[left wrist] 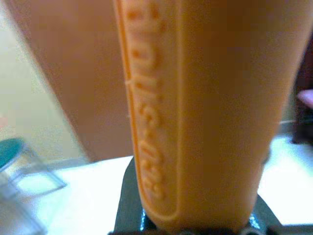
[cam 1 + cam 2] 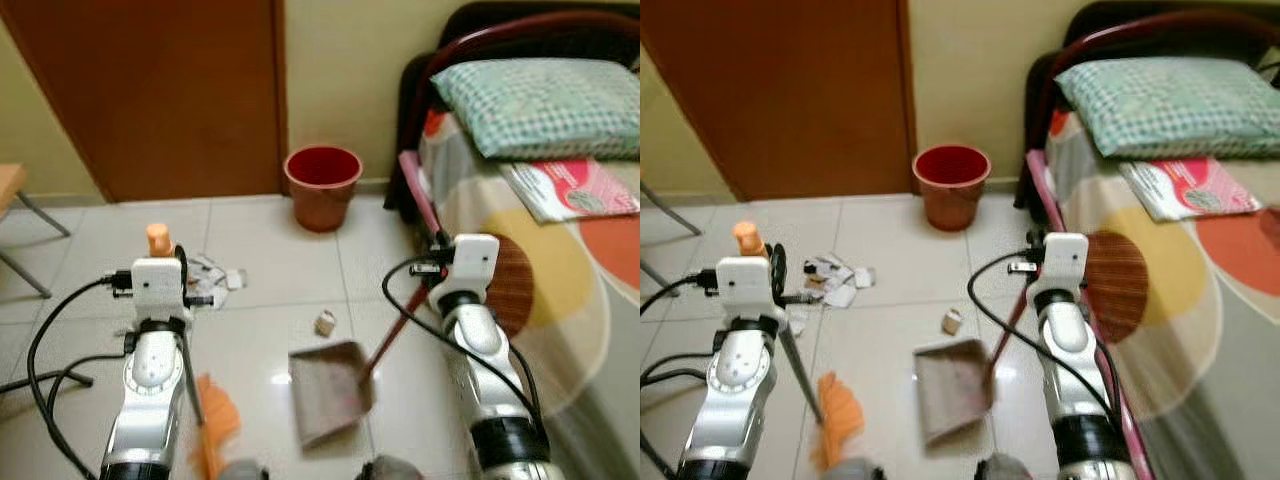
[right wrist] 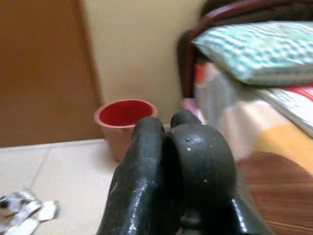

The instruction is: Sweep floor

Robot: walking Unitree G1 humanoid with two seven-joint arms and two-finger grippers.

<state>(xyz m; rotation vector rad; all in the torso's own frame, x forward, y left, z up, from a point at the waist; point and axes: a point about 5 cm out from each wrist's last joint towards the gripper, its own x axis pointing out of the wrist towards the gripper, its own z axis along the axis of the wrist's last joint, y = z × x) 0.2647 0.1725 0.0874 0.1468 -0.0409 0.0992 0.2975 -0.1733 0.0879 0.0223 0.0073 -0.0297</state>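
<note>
Closest to the robot, low between its two silver arms, a grey dustpan (image 2: 330, 392) lies flat on the pale tiled floor (image 2: 260, 270). Its long reddish handle (image 2: 405, 300) slants up from the pan toward the right gripper (image 3: 168, 147). From the wrist camera, that gripper's black fingers (image 3: 142, 171) look pressed together, but whether they pinch the handle I cannot tell.

Left of the dustpan, the orange bristles of a broom (image 2: 213, 415) touch the tiles. Its thin dark shaft (image 2: 188, 370) rises beside the left arm, and the orange grip end (image 2: 158, 238) sticks up above the left gripper (image 1: 195, 223). The wrist view shows the orange handle (image 1: 195, 107) filling the space right at the gripper base, so the left gripper is clamped on the broom.

Just beyond the dustpan's far edge sits a small crumpled scrap (image 2: 325, 322). Farther out and to the left of the pan, a scatter of torn paper litter (image 2: 212, 272) lies on the tiles.

Well beyond the dustpan, a red bucket (image 2: 323, 186) stands against the wall beside a brown door (image 2: 170, 90). To the right of the pan runs a bed (image 2: 560, 260) with a patterned sheet, a checked pillow (image 2: 545, 105) and a magazine (image 2: 575, 190) on it. At the far left edge, a chair leg (image 2: 25, 250) shows.
</note>
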